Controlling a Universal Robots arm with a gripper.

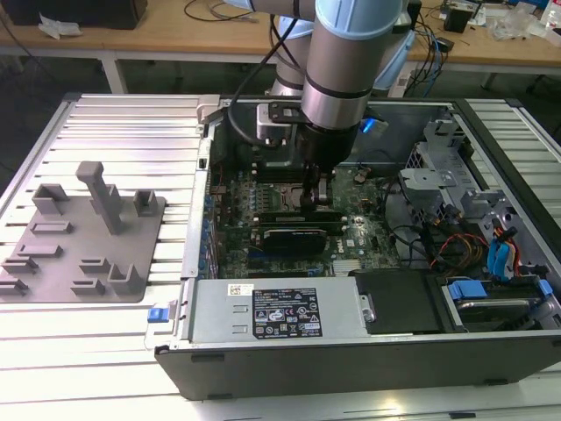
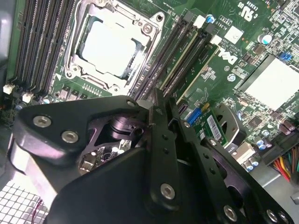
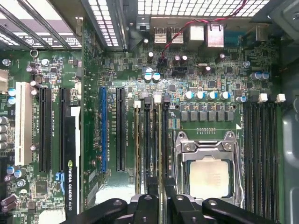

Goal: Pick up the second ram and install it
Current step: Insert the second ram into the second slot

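— Gripper (image 2: 162, 100) first: how does it stand?

— Low inside the open computer case (image 1: 351, 364), over the motherboard (image 3: 140, 70). Its two black fingers (image 2: 155, 112) are drawn close together, with only a thin gap between them.

— And in that gap?

— The second ram (image 2: 187, 60). In both wrist views its long top edge runs straight in between the fingertips, so the gripper pinches it near the middle.

— Where is the stick, exactly?

— Upright in one of the memory slots just beside the CPU socket (image 3: 209, 177) (the silver square in its metal frame). I cannot tell whether it is pushed fully home.

— Anything next to it?

— Another memory stick (image 3: 138, 149) stands in a slot near it, parallel, further from the socket. Beyond that come the long black expansion slots and one blue slot (image 3: 103, 130).

— Outside the case?

— In the exterior view a grey plastic tray (image 1: 53, 263) with upright blocks lies on the ribbed metal surface (image 1: 114, 123), on the exterior view's left, well apart from the arm.
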